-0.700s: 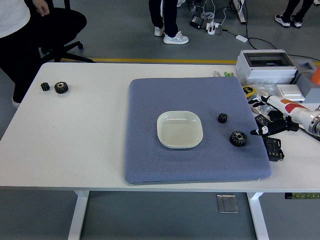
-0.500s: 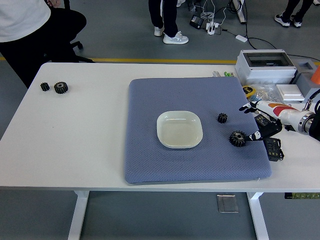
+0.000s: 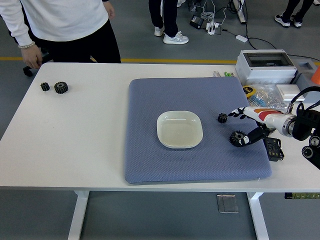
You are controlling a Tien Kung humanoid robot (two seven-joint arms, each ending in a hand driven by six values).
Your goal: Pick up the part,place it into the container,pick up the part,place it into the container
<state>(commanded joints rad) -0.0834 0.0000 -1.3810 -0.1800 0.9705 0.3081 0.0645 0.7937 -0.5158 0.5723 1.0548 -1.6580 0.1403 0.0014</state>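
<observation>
A white square dish [image 3: 163, 131] sits in the middle of a blue mat [image 3: 150, 160]. To its right on the mat lie a small black gear [image 3: 222, 118] and a larger black gear [image 3: 237, 138]. My right hand [image 3: 238, 127] reaches in from the right, open with fingers spread. Its upper fingertip is just beside the small gear and its lower fingers touch the right side of the larger gear. It holds nothing. Two more black gears, a small one [image 3: 45, 86] and a bigger one [image 3: 61, 87], lie at the table's far left.
A grey box [image 3: 265, 66], a black device [image 3: 274, 148] and small clutter crowd the table's right edge beside the mat. A person in a white shirt [image 3: 65, 20] stands at the far left corner, one hand [image 3: 32, 56] hanging near the table edge.
My right hand has moved left onto the mat and spread its fingers beside the two gears. The person has stood up and stepped toward the table's far left corner.
</observation>
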